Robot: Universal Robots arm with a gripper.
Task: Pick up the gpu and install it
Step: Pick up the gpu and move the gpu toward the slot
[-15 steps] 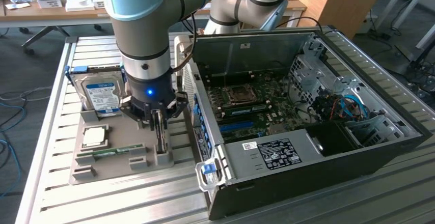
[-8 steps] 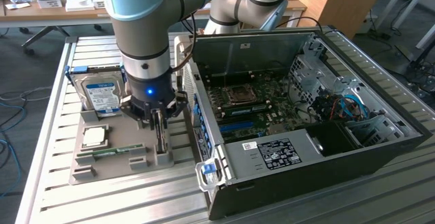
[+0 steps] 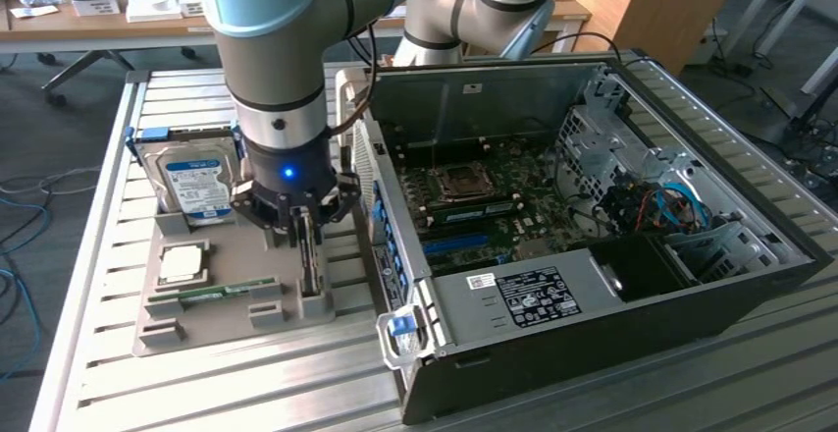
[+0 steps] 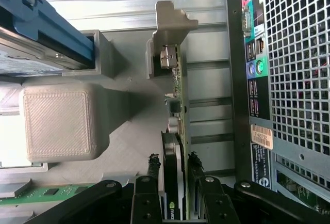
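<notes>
My claw (image 4: 172, 158) straddles the gpu (image 4: 174, 131), which sits directly beneath it. I cannot tell if it's clamped yet. The card stands on edge in the grey holder (image 4: 124, 146), its long axis parallel to the rear panel of the computer case (image 4: 289, 79) just beside it.

Exterior view: the worktop (image 3: 196, 393) spans the frame. A holder tray (image 3: 216, 319) lies on it at lower left, and a computer case (image 3: 590, 353) lies on its side, open upward, filling the right half. The tray is just beside the case.

On the tray:
- hard drive (image 3: 194, 182) upright on edge in the far slot
- CPU (image 3: 181, 263) flat, in front of it
- RAM stick (image 3: 216, 295) in front of the CPU
- gpu (image 3: 312, 277) standing on edge in the slot at the tray's right edge, nearest the case

The gripper (image 3: 305, 245) is directly above the gpu, down over its upper edge.

In the case, the motherboard (image 3: 524, 206) sits at centre, with the power supply (image 3: 531, 299) in front of it. A desk (image 3: 78, 25) is at upper left, behind the worktop.
</notes>
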